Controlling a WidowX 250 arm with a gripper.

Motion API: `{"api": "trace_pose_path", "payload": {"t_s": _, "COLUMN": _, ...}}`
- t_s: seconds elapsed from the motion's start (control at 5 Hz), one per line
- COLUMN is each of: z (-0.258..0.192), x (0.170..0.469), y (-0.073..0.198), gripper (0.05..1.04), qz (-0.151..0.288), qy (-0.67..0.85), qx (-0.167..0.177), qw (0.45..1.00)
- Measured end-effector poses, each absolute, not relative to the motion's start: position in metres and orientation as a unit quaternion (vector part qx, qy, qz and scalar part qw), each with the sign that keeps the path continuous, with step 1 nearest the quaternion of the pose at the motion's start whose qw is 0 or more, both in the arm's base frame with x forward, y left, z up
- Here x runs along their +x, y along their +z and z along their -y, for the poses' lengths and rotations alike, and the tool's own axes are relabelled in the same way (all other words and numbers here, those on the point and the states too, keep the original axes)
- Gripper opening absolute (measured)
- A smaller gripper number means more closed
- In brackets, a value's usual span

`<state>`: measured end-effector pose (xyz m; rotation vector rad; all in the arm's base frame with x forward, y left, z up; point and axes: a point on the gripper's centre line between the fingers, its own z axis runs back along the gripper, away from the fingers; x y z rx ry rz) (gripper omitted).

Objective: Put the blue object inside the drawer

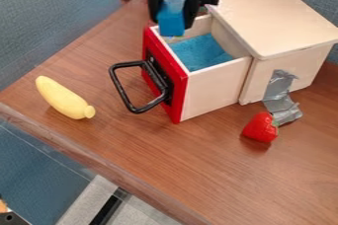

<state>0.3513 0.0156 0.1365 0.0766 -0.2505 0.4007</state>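
Your hand (173,18) has its two fingers closed on the blue block (171,28), one on either side, with the block's lower end sticking out below them. It hangs at the top of the view, and you see the block against the far front corner of the open drawer (216,88); whether it touches the rim, you cannot tell. The drawer stands pulled out of the pale wooden box (277,21), and you can see blue lining (201,52) on its floor. Its red front (180,88) bears a black handle (120,91) that juts out over the tabletop (185,165). On your picture's left, a yellow banana (63,98) lies apart from the handle, its knobbed end toward the drawer. Grey tape (278,93) runs down the side of the box onto the wood, and a red strawberry (260,128) sits just beside its lower end.
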Motion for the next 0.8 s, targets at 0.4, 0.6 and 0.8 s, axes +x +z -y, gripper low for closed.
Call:
{"api": "trace_pose_path", "payload": {"t_s": 0.4, "z": -0.006, "x": 0.364, "y": 0.139, "gripper": 0.613, "qz": 0.124, "qy": 0.245, "qx": 0.030, "qw": 0.961}}
{"api": "trace_pose_path", "payload": {"t_s": 0.6, "z": -0.004, "x": 0.368, "y": 0.132, "gripper": 0.613, "qz": 0.115, "qy": 0.255, "qx": 0.027, "qw": 0.960}}
{"api": "trace_pose_path", "payload": {"t_s": 0.8, "z": -0.002, "x": 0.370, "y": 0.131, "gripper": 0.613, "qz": 0.118, "qy": 0.256, "qx": 0.018, "qw": 0.959}}
